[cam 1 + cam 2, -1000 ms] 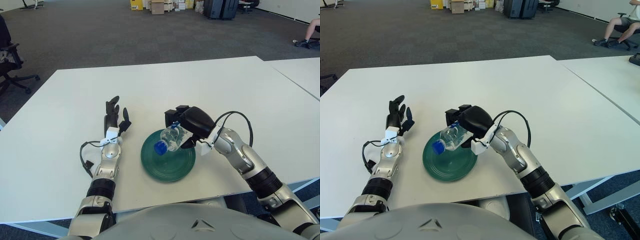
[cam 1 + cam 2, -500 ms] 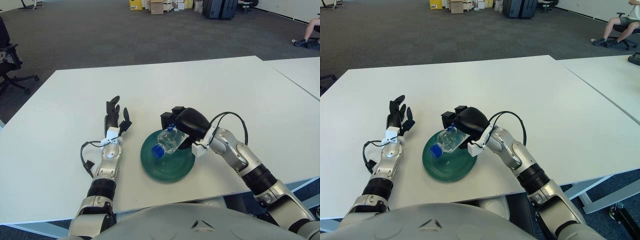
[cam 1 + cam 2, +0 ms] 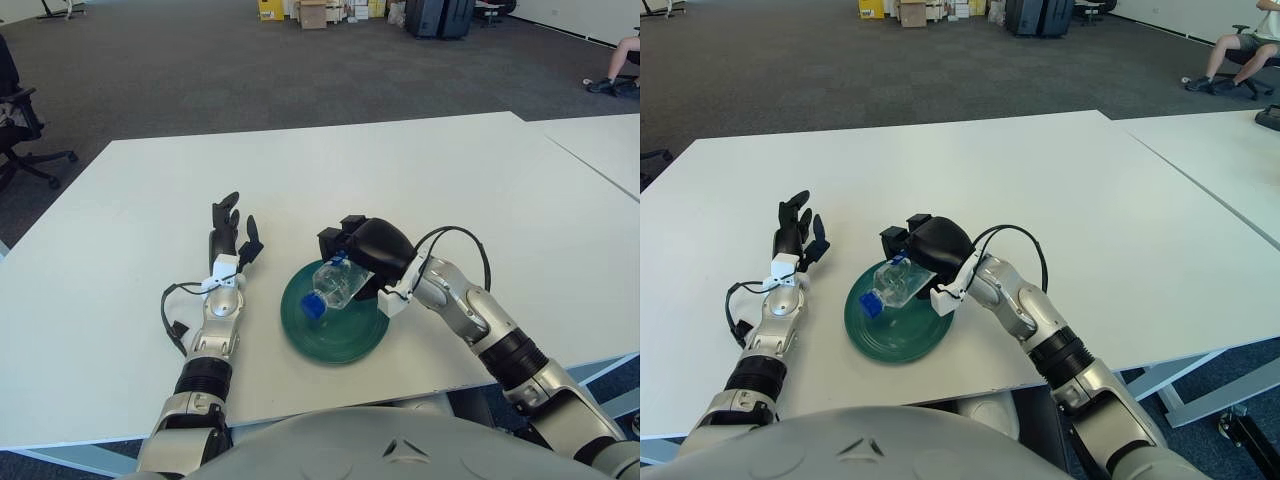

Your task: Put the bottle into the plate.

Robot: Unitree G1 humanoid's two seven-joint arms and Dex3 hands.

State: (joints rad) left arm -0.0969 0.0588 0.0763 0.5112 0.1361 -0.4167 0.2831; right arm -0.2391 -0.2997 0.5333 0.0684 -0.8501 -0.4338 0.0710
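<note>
Plate [image 3: 340, 335], dark green, sits near the table's [image 3: 450, 180] front edge. Over it, the right hand [image 3: 368, 248] grips the clear bottle [image 3: 335, 287], tilted, blue cap low above the plate. Left hand [image 3: 228, 235] lies beside the plate's left, fingers spread, holding nothing.

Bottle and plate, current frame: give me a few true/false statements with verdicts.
1. The right hand grips the bottle. True.
2. The bottle's blue cap points away from the robot. False: it points toward the robot and its left, low over the plate.
3. The plate is green and sits on the white table. True.
4. The left hand is holding the plate's rim. False: it shows left of the plate, apart from it, fingers spread and holding nothing.
5. The bottle stands upright. False: it is tilted, cap end lower.
</note>
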